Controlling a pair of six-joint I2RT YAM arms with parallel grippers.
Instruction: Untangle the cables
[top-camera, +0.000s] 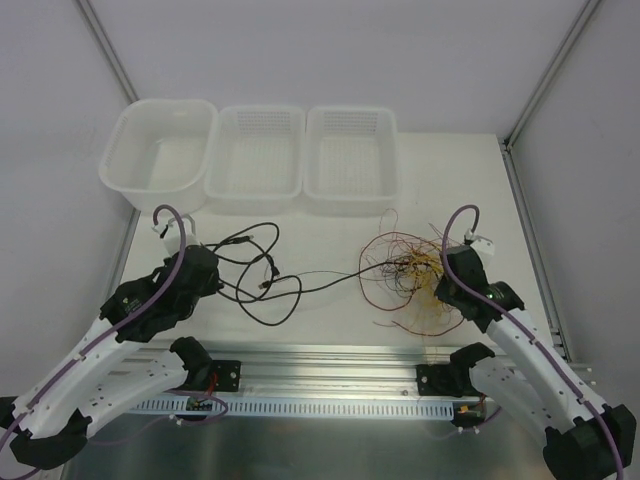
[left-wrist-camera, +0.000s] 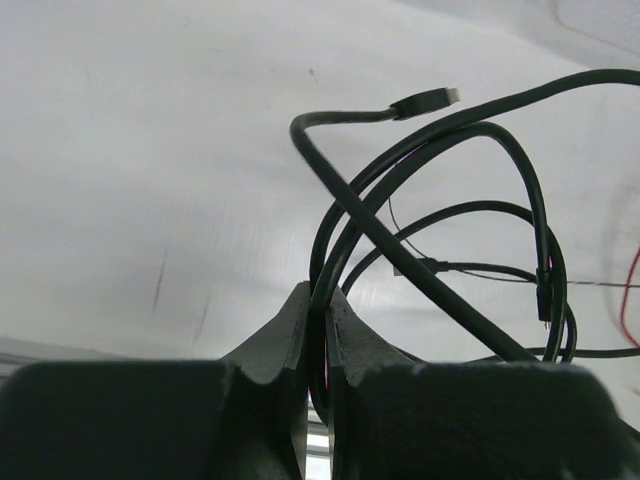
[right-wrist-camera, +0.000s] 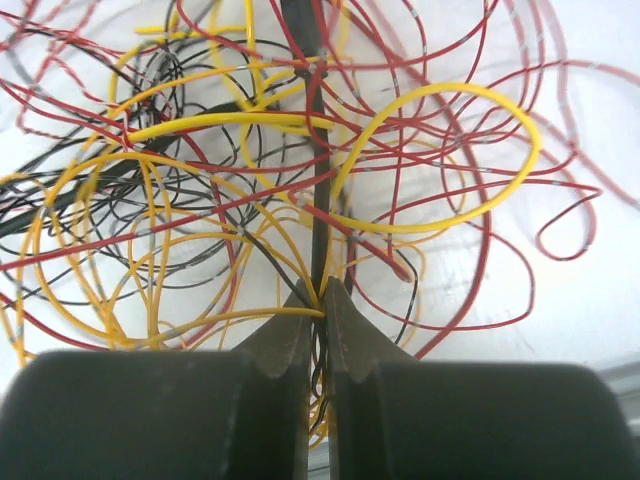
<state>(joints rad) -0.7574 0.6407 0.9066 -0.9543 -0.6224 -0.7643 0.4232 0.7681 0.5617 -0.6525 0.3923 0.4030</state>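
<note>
Right gripper (right-wrist-camera: 316, 300) clamped in the red-yellow cables (right-wrist-camera: 400, 215), 3 o'clock on counter (top-camera: 470, 180); exact strand unclear. Left gripper (left-wrist-camera: 318, 305) clamped on black cable (left-wrist-camera: 350, 117), 9 o'clock, likely anchoring for pull-apart.

Thin red/yellow cables (top-camera: 410, 275) are piled front-right of the mid basket (top-camera: 255, 165); black cable (top-camera: 268, 268) is looped directly in front; tub (top-camera: 158, 150) is set to its L.

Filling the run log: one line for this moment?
left gripper shut on black cable | right gripper shut on wire tangle | untangling not done
</note>
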